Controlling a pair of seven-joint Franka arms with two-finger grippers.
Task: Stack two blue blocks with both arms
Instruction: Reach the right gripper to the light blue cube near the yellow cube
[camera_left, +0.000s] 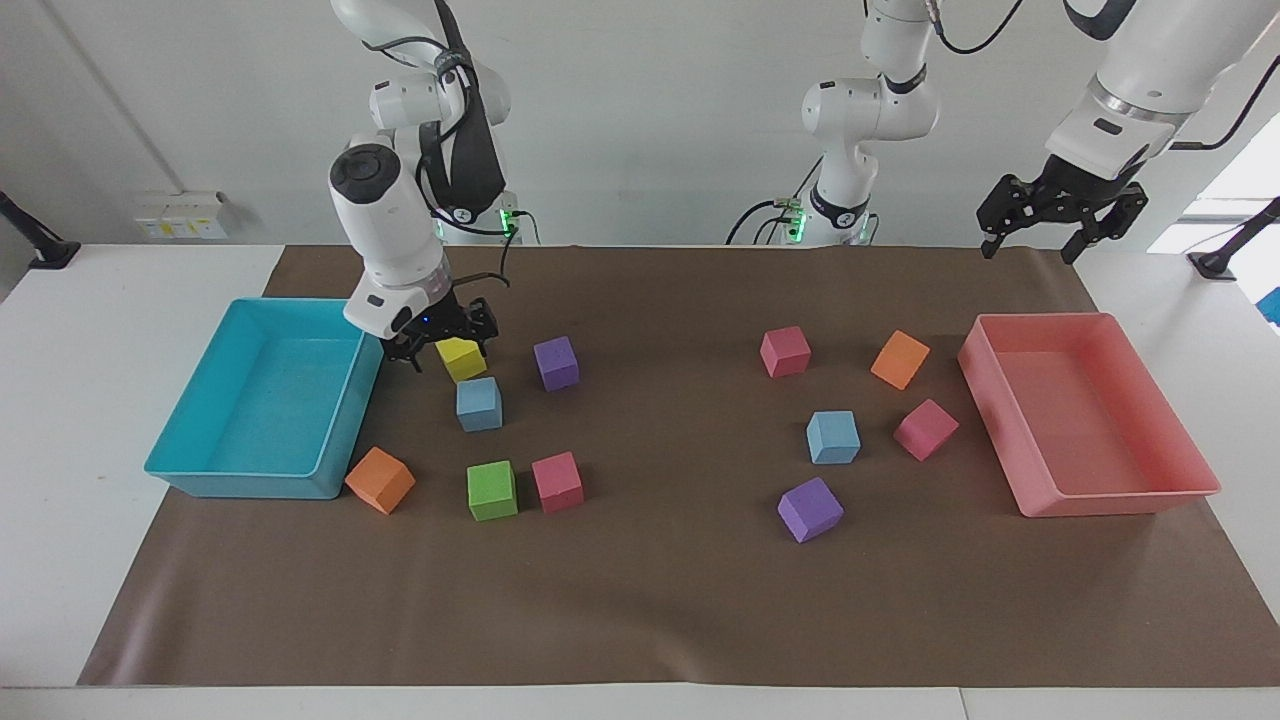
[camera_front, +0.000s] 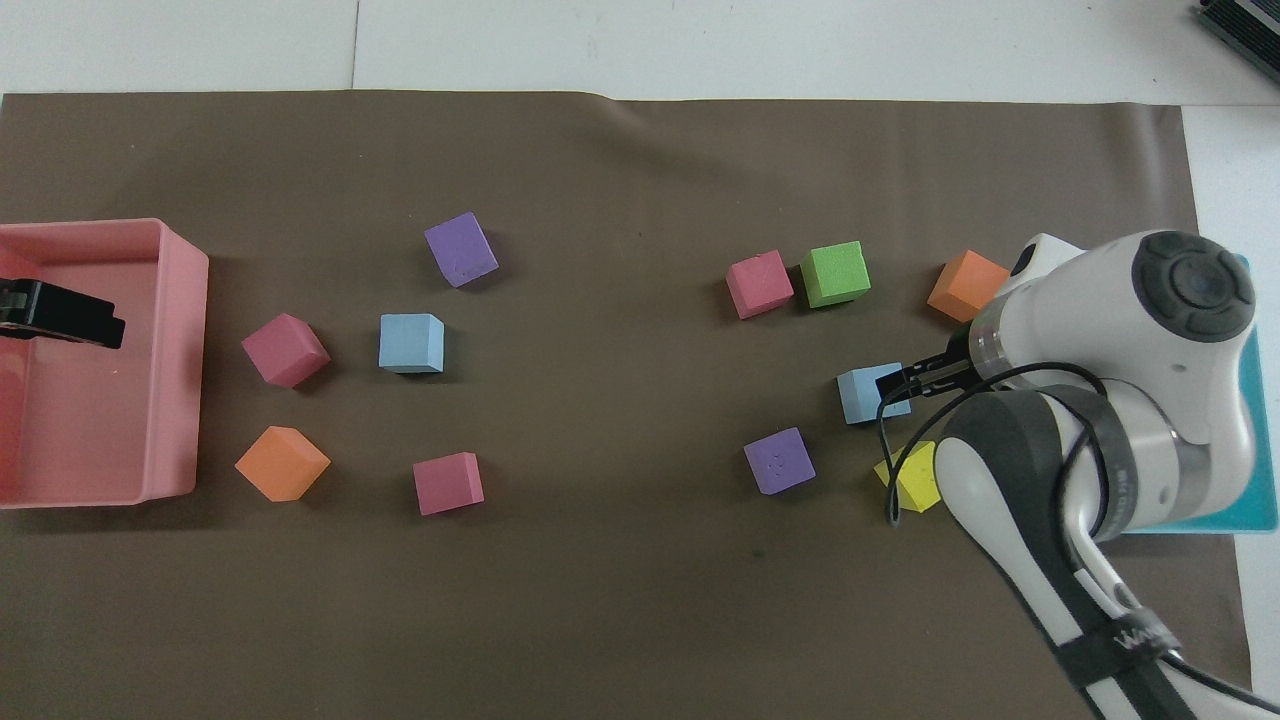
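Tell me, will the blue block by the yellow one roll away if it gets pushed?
Probably not. The blue block is a cube resting on a flat face, so it should slide, not roll. It looks like matte foam, so likely light and a bit squashy. Pushed toward the robots, it may bump the yellow block.
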